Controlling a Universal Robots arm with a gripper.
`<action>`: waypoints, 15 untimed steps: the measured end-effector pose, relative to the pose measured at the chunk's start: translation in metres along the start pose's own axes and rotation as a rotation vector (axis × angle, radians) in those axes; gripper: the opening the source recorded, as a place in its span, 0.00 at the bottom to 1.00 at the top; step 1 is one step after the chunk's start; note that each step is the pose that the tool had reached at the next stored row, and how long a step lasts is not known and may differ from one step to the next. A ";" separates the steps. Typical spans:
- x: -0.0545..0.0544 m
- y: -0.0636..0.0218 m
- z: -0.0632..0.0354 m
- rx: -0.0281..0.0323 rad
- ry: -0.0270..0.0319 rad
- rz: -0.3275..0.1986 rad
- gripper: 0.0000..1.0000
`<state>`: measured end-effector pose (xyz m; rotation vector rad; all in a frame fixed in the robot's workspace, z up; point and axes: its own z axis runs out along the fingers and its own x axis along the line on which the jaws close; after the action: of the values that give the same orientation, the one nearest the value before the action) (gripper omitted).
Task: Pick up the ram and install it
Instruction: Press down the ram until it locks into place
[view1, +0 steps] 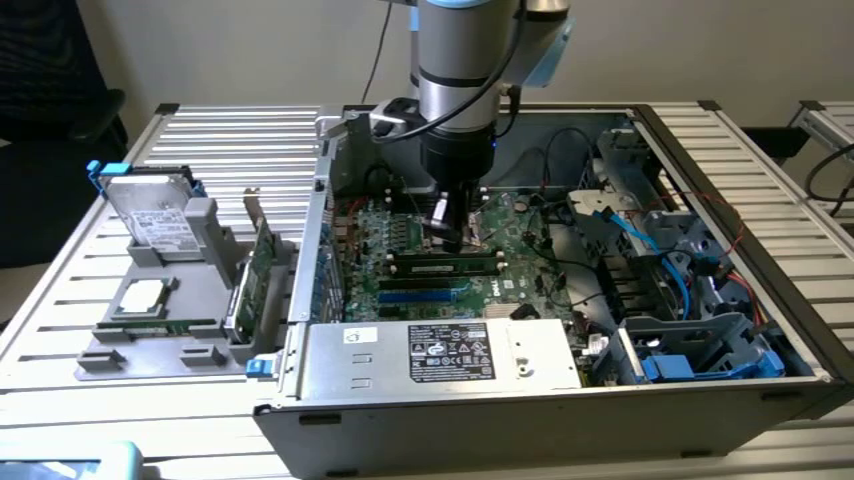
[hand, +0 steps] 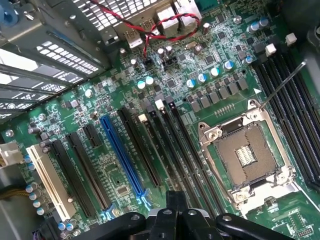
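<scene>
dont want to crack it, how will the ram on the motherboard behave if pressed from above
The ram looks thin and flat, so it is probably light and stiff along its length, yet fragile if pressed unevenly. It lies along the black slots, so it would likely resist a downward push rather than slide.

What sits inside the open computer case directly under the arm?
The green motherboard with a ram stick in a slot beside the shut tool. The power supply covers the board's near edge.
</scene>
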<state>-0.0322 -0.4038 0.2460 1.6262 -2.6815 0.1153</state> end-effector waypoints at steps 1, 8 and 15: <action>0.000 0.0000 0.0000 0.0016 -0.0005 0.010 0.11; 0.000 0.0000 0.0001 0.0118 -0.0130 0.075 0.11; 0.000 0.0000 0.0003 0.0121 -0.0300 0.142 0.11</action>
<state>-0.0323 -0.4037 0.2457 1.4512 -2.8222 0.1086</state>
